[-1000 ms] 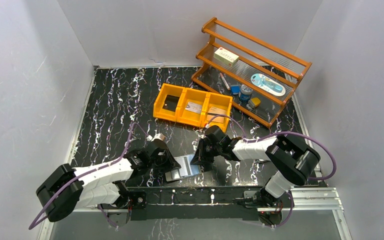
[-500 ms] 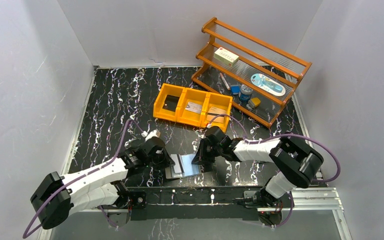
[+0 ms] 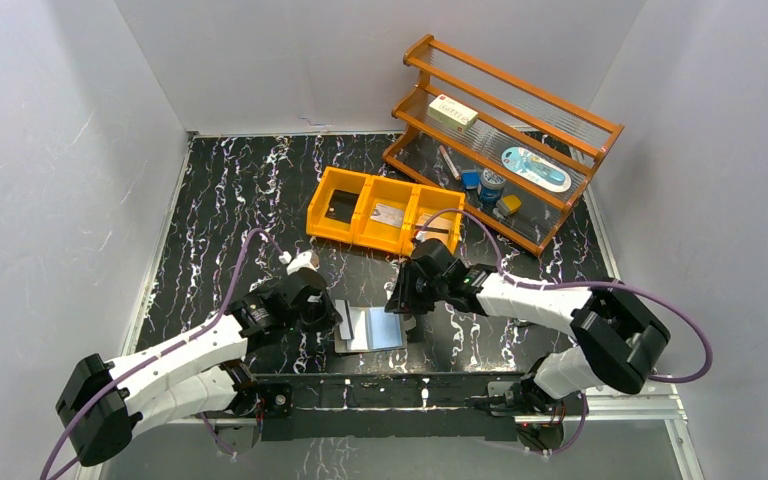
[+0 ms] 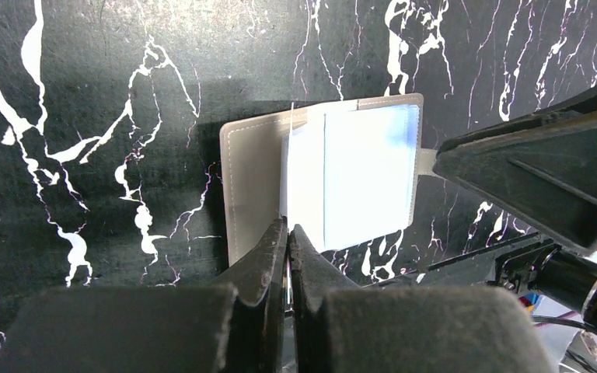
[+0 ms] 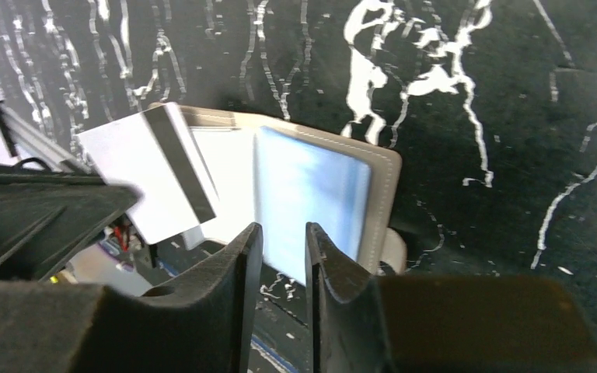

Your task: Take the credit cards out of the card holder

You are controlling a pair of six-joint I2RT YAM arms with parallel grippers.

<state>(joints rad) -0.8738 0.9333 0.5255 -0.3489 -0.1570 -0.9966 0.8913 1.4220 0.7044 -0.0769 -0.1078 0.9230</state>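
Observation:
The card holder (image 3: 378, 329) lies open on the table near the front edge, grey cover (image 4: 250, 180) down and pale blue lining (image 5: 311, 194) up. My left gripper (image 4: 288, 227) is shut on a white credit card with a black stripe (image 5: 146, 169). It holds the card tilted over the holder's left leaf, edge-on in the left wrist view. My right gripper (image 5: 283, 229) stands open over the back edge of the right leaf, with nothing between its fingers. In the top view, the left gripper (image 3: 332, 320) and the right gripper (image 3: 405, 312) flank the holder.
An orange three-compartment bin (image 3: 353, 186) behind the holder contains a black card (image 3: 340, 210), a silvery card (image 3: 387, 214) and a tan card (image 3: 435, 222). A wooden rack (image 3: 560, 110) at the back right carries a cream box (image 3: 454, 113) and small items.
My right gripper has opened and let go of the holder's right leaf, which now lies flat. My left gripper, still shut on the card, has shifted slightly away from the front edge.

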